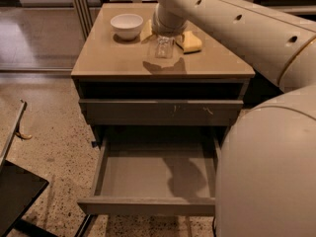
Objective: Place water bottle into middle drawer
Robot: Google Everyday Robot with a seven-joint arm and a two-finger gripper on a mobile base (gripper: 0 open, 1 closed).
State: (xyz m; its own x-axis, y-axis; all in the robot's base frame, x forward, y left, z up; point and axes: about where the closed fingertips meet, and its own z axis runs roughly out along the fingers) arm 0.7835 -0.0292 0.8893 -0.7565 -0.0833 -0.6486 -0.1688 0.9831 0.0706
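Observation:
The water bottle (164,47) is a small clear bottle standing upright under my wrist near the middle of the cabinet top (113,58). My gripper (164,39) comes down on it from above and is open; the wrist hides most of the fingers. A dark shadow lies on the top just in front of the bottle. The middle drawer (148,205) is pulled wide open below, with a plain front and a bare grey floor (143,174).
A white bowl (127,25) stands at the back left of the top. A yellow sponge (190,42) lies right of the bottle. A shut drawer with a white-scratched front (163,111) sits above the open one. My arm and base fill the right side.

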